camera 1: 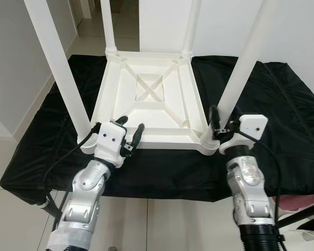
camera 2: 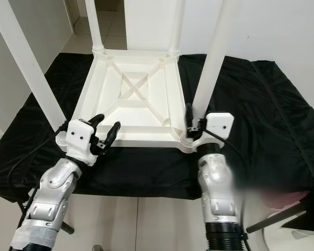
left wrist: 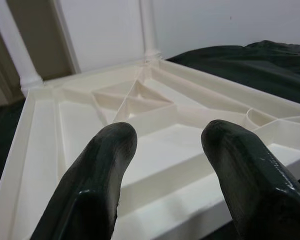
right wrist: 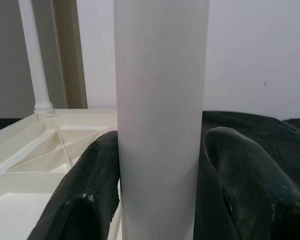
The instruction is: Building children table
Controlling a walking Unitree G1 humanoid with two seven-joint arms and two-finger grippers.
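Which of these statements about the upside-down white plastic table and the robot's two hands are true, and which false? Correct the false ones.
1. The white plastic table lies upside down on a black cloth. True.
2. The right hand has the near right white leg between its fingers. True.
3. The left hand is closed around a leg. False: it is open, at the table's near edge, holding nothing.
4. Only two legs are fitted. False: four stand in the corners.
5. The cloth is red. False: it is black.
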